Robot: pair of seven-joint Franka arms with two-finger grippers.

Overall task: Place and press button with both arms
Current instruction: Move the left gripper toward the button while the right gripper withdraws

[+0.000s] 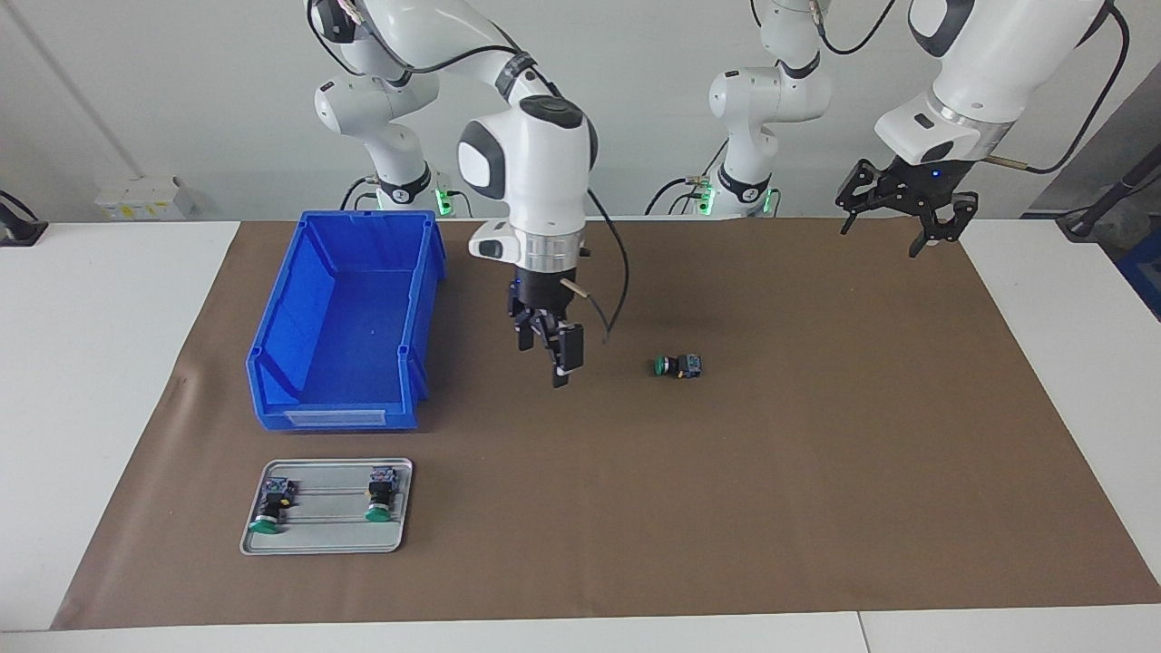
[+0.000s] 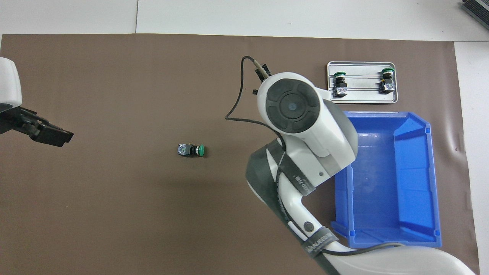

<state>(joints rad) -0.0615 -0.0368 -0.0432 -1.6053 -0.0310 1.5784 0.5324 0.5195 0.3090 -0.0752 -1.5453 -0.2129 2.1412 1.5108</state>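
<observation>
Placing looks done: button [image 1: 677, 365] lies on its side mid-mat, untouched, w/ right gripper [image 1: 551, 355] open & empty above mat btwn it & blue bin [image 1: 345, 317], left gripper [image 1: 898, 222] open, empty, waiting; pressing remains.

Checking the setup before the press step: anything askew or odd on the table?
The button lies on its side on the brown mat, green cap toward the blue bin, not upright. Both grippers, right and left, are open and off it. Otherwise nothing stands out.

A blue bin [image 1: 345, 322] sits beside a grey tray [image 1: 326, 537] on brown matting [image 1: 816, 499].
</observation>
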